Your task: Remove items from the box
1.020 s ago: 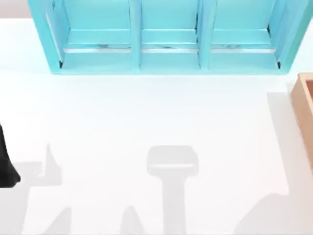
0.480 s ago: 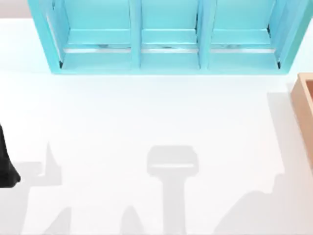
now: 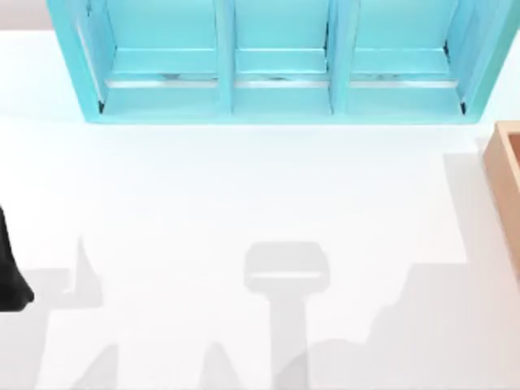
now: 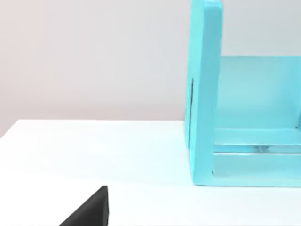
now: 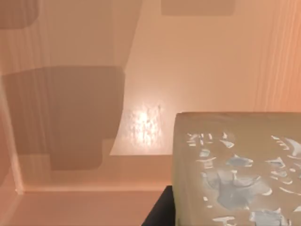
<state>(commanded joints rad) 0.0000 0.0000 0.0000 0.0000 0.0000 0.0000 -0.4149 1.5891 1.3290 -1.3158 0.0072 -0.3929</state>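
Your right gripper's shadow has crept leftward across the white table while its wrist camera looks into the box at a tan cube close below, grip state unclear, suggesting extraction is underway.

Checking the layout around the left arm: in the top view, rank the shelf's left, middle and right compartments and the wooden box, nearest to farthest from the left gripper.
From the left gripper at the table's left edge:
1. Left compartment, far side, left.
2. Middle compartment, far centre.
3. Right compartment, far right.
4. Box, right edge.
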